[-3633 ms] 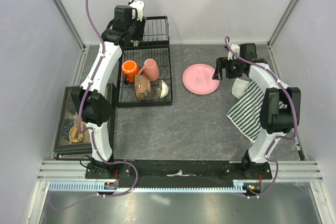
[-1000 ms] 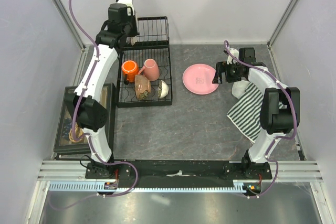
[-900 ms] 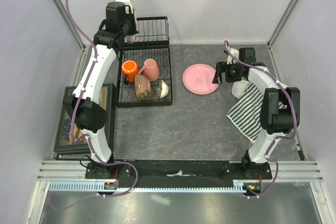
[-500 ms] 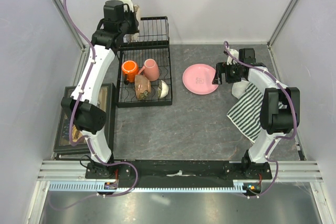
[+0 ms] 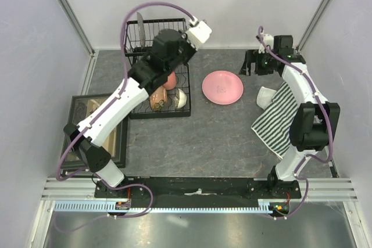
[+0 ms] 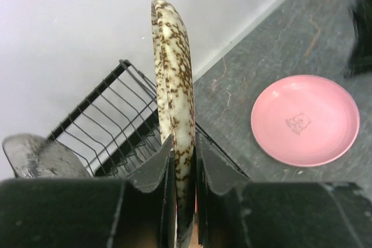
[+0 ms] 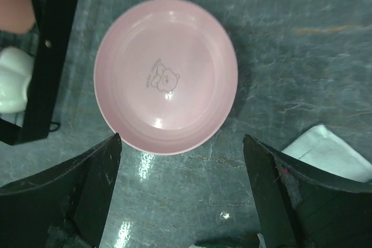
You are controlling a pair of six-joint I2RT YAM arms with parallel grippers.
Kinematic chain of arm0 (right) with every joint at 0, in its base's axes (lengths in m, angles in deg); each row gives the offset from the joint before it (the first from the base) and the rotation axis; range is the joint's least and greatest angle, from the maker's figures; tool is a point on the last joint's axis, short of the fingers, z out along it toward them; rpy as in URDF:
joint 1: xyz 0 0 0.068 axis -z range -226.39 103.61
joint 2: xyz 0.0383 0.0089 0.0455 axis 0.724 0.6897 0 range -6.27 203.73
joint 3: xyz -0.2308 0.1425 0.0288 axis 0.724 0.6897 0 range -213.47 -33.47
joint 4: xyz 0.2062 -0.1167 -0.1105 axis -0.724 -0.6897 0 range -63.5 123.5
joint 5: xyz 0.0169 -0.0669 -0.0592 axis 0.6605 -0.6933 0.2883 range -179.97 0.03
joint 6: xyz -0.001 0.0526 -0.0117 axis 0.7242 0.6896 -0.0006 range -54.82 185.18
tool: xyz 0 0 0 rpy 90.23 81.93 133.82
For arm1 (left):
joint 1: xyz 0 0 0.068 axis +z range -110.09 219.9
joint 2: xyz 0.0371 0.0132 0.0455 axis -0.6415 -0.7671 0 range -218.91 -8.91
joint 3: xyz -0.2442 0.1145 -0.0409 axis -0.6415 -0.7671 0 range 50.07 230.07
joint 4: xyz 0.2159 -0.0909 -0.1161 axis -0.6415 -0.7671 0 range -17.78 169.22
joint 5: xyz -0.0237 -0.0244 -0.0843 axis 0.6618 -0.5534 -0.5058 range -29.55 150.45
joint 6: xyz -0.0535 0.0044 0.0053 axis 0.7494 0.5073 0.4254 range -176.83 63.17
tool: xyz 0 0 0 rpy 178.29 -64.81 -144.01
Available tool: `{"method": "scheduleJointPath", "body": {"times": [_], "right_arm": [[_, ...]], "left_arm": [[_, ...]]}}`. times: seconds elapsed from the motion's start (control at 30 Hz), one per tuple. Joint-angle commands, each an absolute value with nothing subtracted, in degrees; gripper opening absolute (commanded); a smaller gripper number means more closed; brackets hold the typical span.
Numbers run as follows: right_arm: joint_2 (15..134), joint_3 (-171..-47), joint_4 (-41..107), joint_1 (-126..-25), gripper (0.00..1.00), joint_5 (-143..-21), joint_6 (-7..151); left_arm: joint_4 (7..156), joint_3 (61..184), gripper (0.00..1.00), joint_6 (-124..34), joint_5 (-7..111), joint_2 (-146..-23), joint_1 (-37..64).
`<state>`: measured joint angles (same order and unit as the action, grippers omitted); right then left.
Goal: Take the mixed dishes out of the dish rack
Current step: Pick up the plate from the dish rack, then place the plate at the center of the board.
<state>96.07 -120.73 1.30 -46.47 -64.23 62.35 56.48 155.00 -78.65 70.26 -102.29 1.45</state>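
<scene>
Left jaws pinched tight on the lower rim of a round cream plate mottled with brown speckles. The plate is held on edge, upright, in the air above the wires of the black wire dish rack and not touching them. Right jaws spread wide with nothing between them, hanging over the back right rim of a flat round pink plate with a small bear drawing in its middle. That pink plate lies flat on the grey stone-look desk, just right of the rack and apart from it. In the top view the left wrist overlaps the rack's back right part, and the speckled plate can't be made out there. On the rack's flat base: a pink mug partly under the arm, a tan-brown bowl tilted just in front of it, and a small white bowl at the right edge beside the tan one. A thin grey speckled piece stands on edge at the left end of the rack's upright wire back; what kind of dish it is, can't tell. Right of the pink plate a black-and-white striped cloth lies mostly flat on the desk by the right arm, its white corner near the plate but apart. Left of the rack a black-framed box sits flat on the desk, partly covered by the left arm, contents too small to tell.
</scene>
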Motion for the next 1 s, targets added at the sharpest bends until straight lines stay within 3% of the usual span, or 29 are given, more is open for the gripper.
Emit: {"method": "scheduleJointPath", "body": {"times": [0.0,0.33,0.97], "right_arm": [[92.4,-126.3,-1.9,-43.0,0.93,-63.9,69.0],[90.2,-122.7,-0.7,-35.2,0.93,-67.4,72.1],[86.3,-110.5,9.0,-30.8,0.93,-68.4,71.8]], "left_arm": [[68.8,150.1,0.02,-93.2,79.3,-98.9,-3.1],[88.3,138.6,0.02,-113.0,88.9,-104.3,-15.8],[103.4,135.9,0.02,-123.4,85.2,-128.1,-17.8]]}}
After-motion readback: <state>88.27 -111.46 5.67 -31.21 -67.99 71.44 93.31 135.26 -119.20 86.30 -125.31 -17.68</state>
